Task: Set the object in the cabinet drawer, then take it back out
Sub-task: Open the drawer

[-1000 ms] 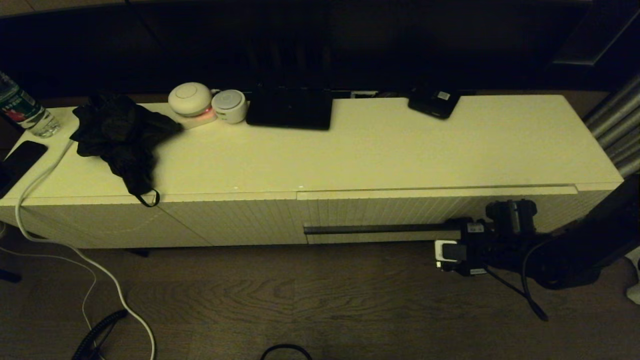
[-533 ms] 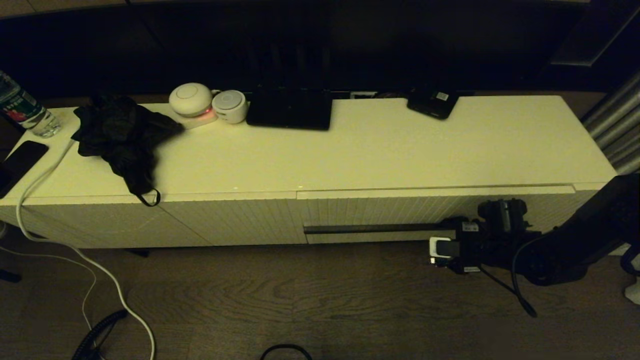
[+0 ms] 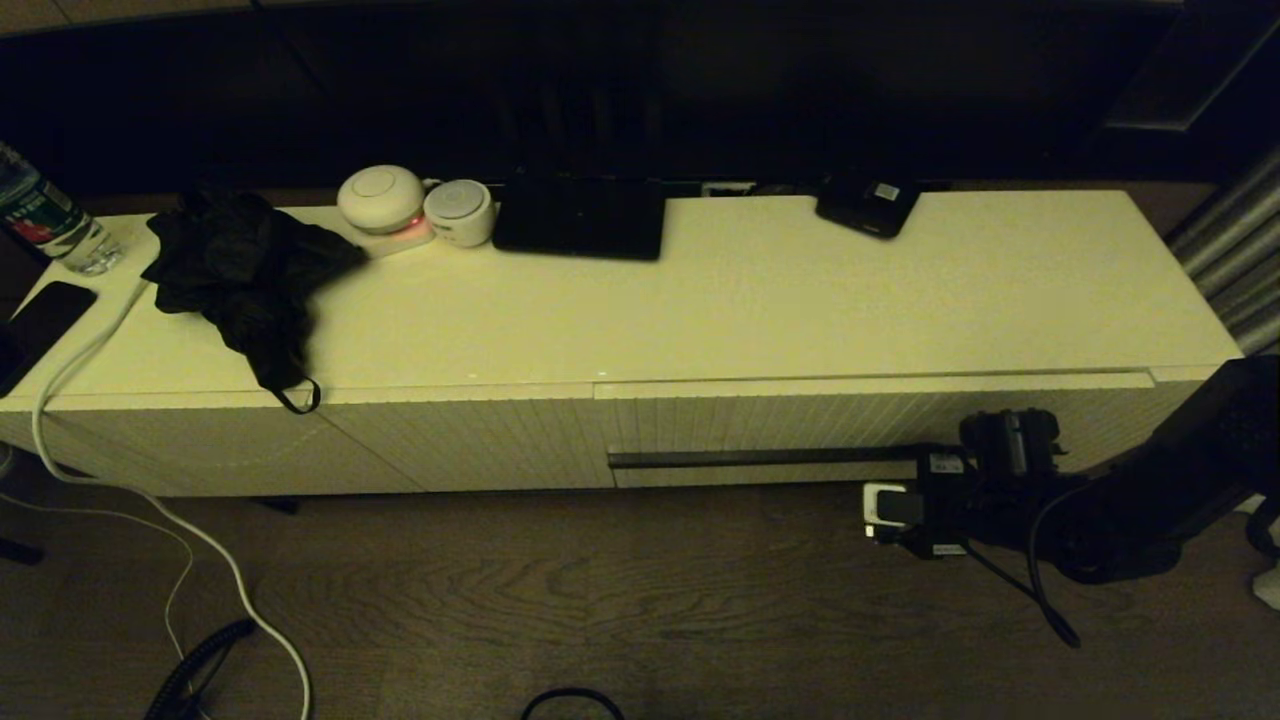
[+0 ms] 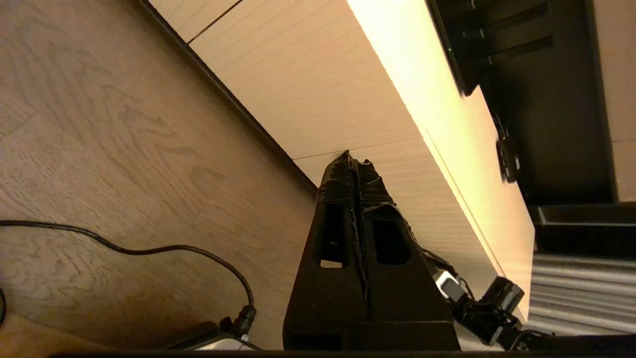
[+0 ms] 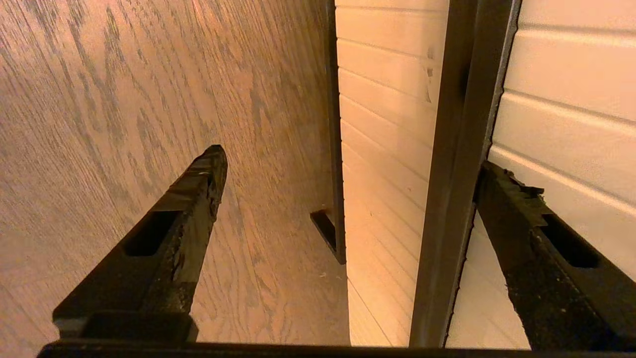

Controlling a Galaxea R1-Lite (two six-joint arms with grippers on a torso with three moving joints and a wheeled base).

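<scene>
Cabinet drawer (image 3: 880, 425) sits shut in the right half of the long white cabinet (image 3: 720, 300), its ribbed front flush with the plain ribbed panel (image 3: 470, 440) to its left. The right gripper (image 5: 348, 164) is at the right end of the dark handle strip (image 3: 760, 458); its fingers are spread wide, one on each side of the strip, the one by the drawer face just beside the strip. Contact cannot be told. The left gripper (image 4: 354, 166) hangs well above the floor with its fingers pressed together, holding nothing. No small clear bottle with a grey-white cap shows in any view. A bottle with a red-green label (image 3: 45, 222) stands at the far left end, beside a black cloth (image 3: 245, 275).
</scene>
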